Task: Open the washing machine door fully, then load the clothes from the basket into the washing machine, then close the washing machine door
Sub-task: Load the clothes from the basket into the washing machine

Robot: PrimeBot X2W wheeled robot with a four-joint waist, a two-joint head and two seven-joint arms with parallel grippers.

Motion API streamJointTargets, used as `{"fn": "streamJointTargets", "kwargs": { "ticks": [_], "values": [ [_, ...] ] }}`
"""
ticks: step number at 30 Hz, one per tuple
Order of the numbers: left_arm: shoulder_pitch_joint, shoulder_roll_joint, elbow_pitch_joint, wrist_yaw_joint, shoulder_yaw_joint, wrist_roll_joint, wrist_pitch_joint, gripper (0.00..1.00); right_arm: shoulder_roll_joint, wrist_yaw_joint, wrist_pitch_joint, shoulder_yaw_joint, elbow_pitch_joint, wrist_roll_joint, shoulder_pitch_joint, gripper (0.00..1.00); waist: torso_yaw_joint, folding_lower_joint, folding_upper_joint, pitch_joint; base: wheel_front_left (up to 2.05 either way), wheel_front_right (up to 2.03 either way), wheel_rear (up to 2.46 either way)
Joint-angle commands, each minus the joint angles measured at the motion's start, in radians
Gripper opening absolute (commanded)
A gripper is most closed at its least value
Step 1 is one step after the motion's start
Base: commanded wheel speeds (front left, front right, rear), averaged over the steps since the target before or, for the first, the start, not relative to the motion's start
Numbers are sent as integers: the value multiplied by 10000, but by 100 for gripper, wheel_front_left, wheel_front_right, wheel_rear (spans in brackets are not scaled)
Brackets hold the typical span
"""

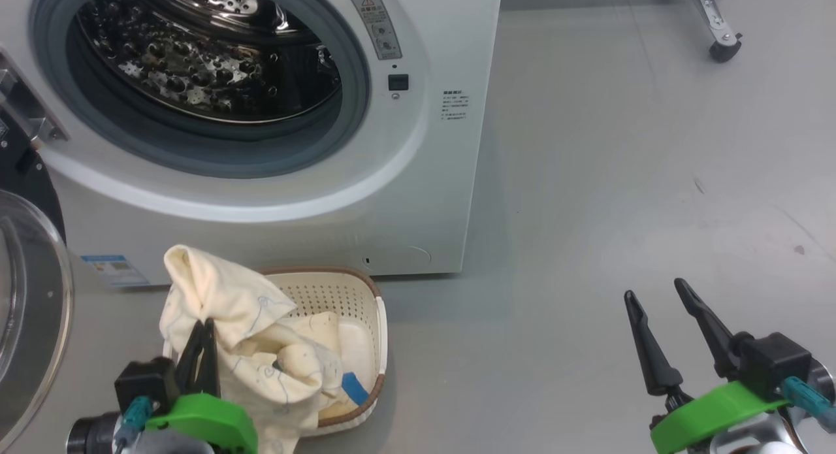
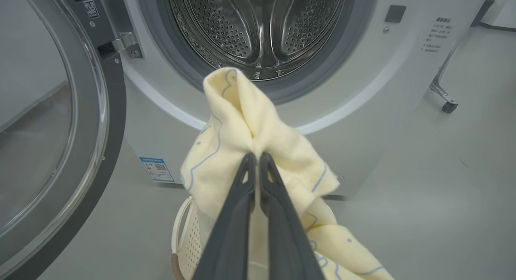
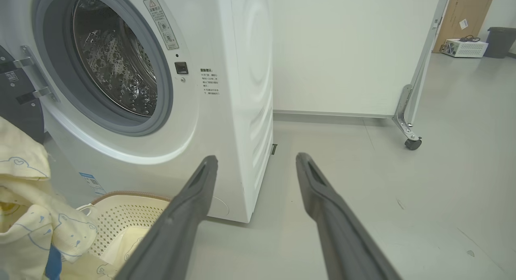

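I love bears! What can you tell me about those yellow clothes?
The clothes are soft, pale cream-yellow fabric with thin blue bear outlines and a small blue patch. The left gripper is shut on a bunched fold, holding it up in a peak, while the rest droops into the basket.

Cream clothes [image 1: 228, 323] bunch up from the basket [image 1: 339, 291] before the washing machine [image 1: 431, 179], its door [image 1: 32, 310] wide open.
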Motion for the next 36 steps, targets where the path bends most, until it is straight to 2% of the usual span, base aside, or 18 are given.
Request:
{"fn": "streamJointTargets", "kwargs": {
  "ticks": [1, 8, 18, 28, 36],
  "values": [
    [-842, 203, -150, -100, 489, -115, -35, 0, -110, -29, -59, 302, -381, -10, -400, 100, -100, 0, 0, 168, 0, 0, 0],
    [-1905, 240, 671, -463, 701, -460, 4, 0, -110, -29, -222, 534, -299, 118, -725, 100, -397, 0, 0, 849, 0, 0, 0],
    [-4286, 556, 2418, -980, 1064, -739, 95, 0, -110, -29, -607, 759, 10, 320, -1473, 100, -1002, 0, 0, 2031, 0, 0, 0],
    [-7172, 1346, 4207, -1667, 1195, -906, 1204, 0, -110, -29, -969, 1141, 402, 666, -2298, 100, -1655, 0, 0, 3498, 0, 0, 0],
    [-9462, 2102, 4771, -2011, 1247, -928, 2383, 0, -110, -29, -1111, 1524, 697, 1007, -2978, 100, -2074, 0, 0, 4760, 0, 0, 0]
  ]
}}
